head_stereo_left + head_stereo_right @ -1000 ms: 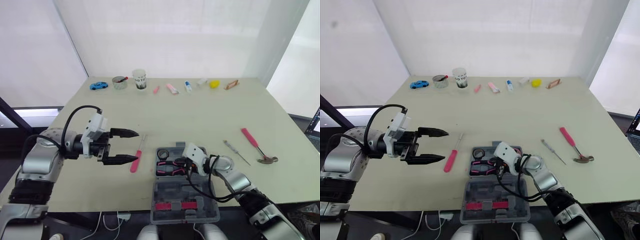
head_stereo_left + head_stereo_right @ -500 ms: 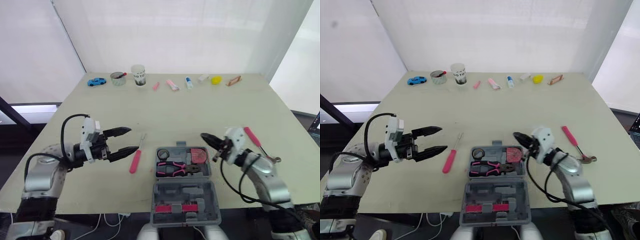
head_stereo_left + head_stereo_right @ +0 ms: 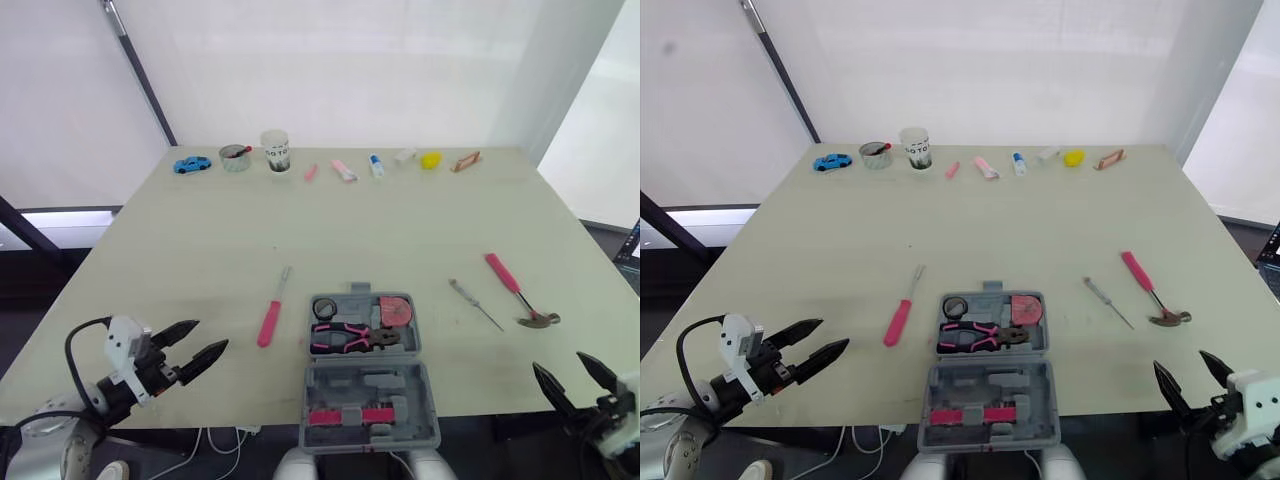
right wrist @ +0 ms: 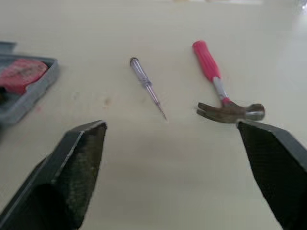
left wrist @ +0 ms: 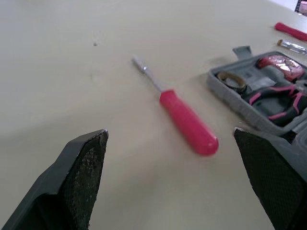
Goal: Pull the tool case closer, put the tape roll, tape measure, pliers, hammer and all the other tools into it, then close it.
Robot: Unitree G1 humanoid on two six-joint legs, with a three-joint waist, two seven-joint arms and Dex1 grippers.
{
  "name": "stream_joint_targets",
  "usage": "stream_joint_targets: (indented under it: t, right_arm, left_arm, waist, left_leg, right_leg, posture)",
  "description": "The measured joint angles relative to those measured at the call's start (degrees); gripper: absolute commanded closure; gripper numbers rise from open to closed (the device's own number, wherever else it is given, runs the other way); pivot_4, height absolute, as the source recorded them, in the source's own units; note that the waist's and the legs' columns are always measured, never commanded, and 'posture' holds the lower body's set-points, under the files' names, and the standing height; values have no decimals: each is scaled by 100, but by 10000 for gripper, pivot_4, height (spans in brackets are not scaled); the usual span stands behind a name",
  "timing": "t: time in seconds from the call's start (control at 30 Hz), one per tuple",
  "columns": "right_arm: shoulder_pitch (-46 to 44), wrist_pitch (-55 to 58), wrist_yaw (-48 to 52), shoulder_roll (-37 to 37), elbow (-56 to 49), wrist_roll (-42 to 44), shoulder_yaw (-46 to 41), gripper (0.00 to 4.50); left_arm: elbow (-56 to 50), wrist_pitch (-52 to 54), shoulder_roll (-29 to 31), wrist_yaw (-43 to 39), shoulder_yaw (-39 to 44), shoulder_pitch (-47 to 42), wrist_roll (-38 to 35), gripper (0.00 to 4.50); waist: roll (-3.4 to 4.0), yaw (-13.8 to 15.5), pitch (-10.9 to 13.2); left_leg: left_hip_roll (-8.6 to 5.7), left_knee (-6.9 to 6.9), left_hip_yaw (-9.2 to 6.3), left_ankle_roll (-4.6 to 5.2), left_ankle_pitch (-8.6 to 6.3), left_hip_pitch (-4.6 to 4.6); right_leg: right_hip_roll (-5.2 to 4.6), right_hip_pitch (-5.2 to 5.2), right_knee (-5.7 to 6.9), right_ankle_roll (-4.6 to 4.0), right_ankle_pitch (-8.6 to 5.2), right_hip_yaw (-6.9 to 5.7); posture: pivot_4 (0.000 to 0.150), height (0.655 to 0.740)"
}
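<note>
Left pincer (image 3: 210, 334) and right pincer (image 3: 558, 361), both spread apart, have withdrawn, seemingly off the table (image 3: 400, 230).

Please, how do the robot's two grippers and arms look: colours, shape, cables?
The left gripper and right gripper each have two black, tapering, pointed fingers with rough inner faces, mounted on a white block. A black cable loops behind the left one.
</note>
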Motion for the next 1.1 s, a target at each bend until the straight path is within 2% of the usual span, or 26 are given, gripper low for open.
stream_joint_targets:
  t: [0.2, 0.33, 0.6, 0.77, 0.9, 1.1]
  right_arm:
    - [474, -305, -18, 254, 81, 273, -313, 706]
    - [632, -401, -40, 363, 124, 409, -402, 706]
    - [846, -524, -26, 384, 287, 436, -427, 706]
    - [966, -324, 120, -18, 84, 344, -209, 706]
    - [932, -122, 280, -395, -145, 208, 133, 706]
    - [471, 256, 436, -1055, -452, 65, 561, 706]
  left_arm:
    - [-9, -175, -93, 38, 146, 316, 0, 0]
    - [-9, -242, -127, 54, 197, 460, 0, 0]
    - [-13, -293, -216, 106, 189, 544, 20, 0]
    - [-39, -286, -61, 7, -107, 348, 182, 0]
    - [-149, -393, 140, -133, -431, 111, 409, 0]
    - [-178, -622, 375, -477, -989, -341, 749, 0]
  waist:
    - [11, 9, 4]
    - [10, 14, 2]
    - [9, 23, 0]
    - [8, 24, -1]
    - [8, 30, -2]
    - [3, 27, -5]
  left_leg:
    - [1, 0, 4, -24, -14, -4]
    - [-1, -23, 8, -7, -5, -28]
    - [-14, -48, 10, -7, -6, -27]
    - [-16, -43, 8, -7, -5, -19]
    - [-20, -43, 7, -6, -5, -20]
    - [-42, -43, 9, -6, -5, -22]
  right_leg:
    - [-83, -11, -2, -1, 0, -28]
    - [-84, -26, -16, -29, 10, -49]
    - [-61, -23, -40, -25, 2, -68]
    - [-68, -18, -36, -3, -10, -66]
    - [-62, -17, -35, -26, 4, -68]
    - [-52, -14, -37, -25, 4, -67]
  posture:
    - [1500, 7400]
    - [1500, 7400]
    - [1500, 7400]
    - [1500, 7400]
    - [1500, 7400]
    - [1500, 7400]
